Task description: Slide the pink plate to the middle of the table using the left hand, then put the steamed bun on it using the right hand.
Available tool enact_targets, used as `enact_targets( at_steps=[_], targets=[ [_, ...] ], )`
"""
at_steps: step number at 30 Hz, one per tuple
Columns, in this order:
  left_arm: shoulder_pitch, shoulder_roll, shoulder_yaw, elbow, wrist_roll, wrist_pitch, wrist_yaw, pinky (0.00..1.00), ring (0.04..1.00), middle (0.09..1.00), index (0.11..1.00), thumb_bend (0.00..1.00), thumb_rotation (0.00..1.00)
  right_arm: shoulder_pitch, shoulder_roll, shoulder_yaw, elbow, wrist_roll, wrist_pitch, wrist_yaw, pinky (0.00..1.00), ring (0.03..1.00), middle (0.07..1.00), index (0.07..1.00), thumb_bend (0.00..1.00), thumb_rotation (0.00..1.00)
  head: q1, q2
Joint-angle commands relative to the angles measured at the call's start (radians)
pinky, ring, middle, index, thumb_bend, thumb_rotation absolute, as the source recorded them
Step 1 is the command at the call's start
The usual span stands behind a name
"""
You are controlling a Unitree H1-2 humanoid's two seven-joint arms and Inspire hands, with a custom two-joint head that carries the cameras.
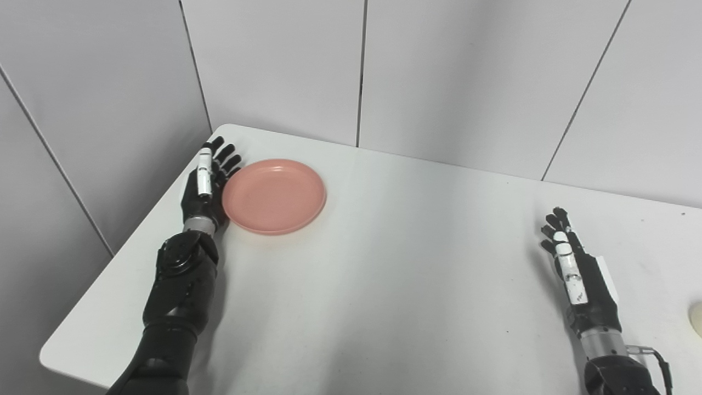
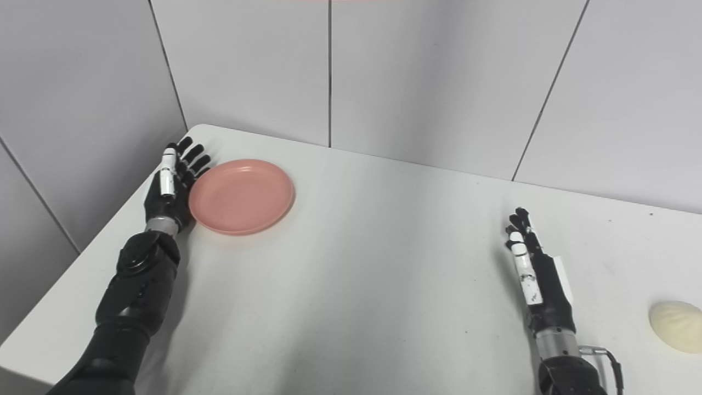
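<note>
Right eye view: pink plate (image 2: 241,196) sits far-left on the worktop (image 2: 356,274), near the left corner, well away from centre. Left hand (image 2: 170,186) stands edge-on just beside the plate's left rim, fingers (image 2: 192,156) straight and a little spread, holding nothing. Can't tell if the palm is actually touching the rim or just off it.

Plate looks like thin moulded plastic: light, stiff, shallow raised rim, smooth base on a smooth worktop. Should slide with little force. No grasp needed; push flat against the left rim, low, through the plate's centre line. An off-centre push will likely spin it; a high or fast push could tip the rim or send it skating past the middle.

Steamed bun (image 2: 677,325) lies at the far right of the worktop, near the frame edge, well apart from the plate. Right hand (image 2: 540,285) rests left of it, fingers extended and slightly apart, empty.

Bun is probably soft, light and slightly tacky. Take it across the widest part, fingers on opposite sides, light squeeze only; too much will dent it. Domed top, so a top-only pinch would likely slip.
</note>
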Motion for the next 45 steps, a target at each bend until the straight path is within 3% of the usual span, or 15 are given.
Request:
enact_targets(
  at_steps=[1, 17, 20, 26, 35, 45],
  targets=[
    [0.012, -0.034, -0.019, 0.053, 0.005, 0.060, -0.015, 0.87, 0.862, 0.884, 0.879, 0.36, 1.00, 0.040, 0.013, 0.002, 0.023, -0.001, 0.010, -0.009, 0.92, 0.935, 0.948, 0.965, 0.16, 1.00, -0.002, 0.001],
    [0.032, -0.097, -0.134, -0.004, 0.044, 0.141, -0.102, 0.87, 0.871, 0.881, 0.873, 0.37, 1.00, 0.044, 0.033, 0.010, 0.012, -0.016, 0.022, -0.027, 0.92, 0.931, 0.944, 0.960, 0.15, 1.00, -0.064, 0.009],
    [0.040, -0.110, -0.155, -0.025, 0.057, 0.155, -0.107, 0.84, 0.847, 0.859, 0.847, 0.37, 0.94, 0.046, 0.037, 0.011, 0.007, -0.025, 0.028, -0.032, 0.92, 0.926, 0.941, 0.957, 0.16, 1.00, -0.079, 0.010],
    [0.057, -0.129, -0.199, -0.074, 0.097, 0.176, -0.107, 0.84, 0.843, 0.861, 0.853, 0.38, 0.96, 0.048, 0.048, 0.010, 0.002, -0.027, 0.033, -0.036, 0.91, 0.923, 0.939, 0.952, 0.18, 1.00, -0.100, 0.010],
    [0.090, -0.173, -0.295, -0.158, 0.151, 0.215, -0.159, 0.90, 0.892, 0.909, 0.908, 0.34, 1.00, 0.053, 0.058, 0.018, -0.008, -0.058, 0.048, -0.044, 0.89, 0.919, 0.936, 0.951, 0.16, 1.00, -0.156, 0.015],
    [0.106, -0.226, -0.380, -0.117, 0.162, 0.198, -0.244, 0.90, 0.896, 0.912, 0.909, 0.37, 1.00, 0.057, 0.073, 0.026, -0.010, -0.083, 0.056, -0.066, 0.88, 0.910, 0.928, 0.944, 0.19, 1.00, -0.224, 0.027]
  ],
)
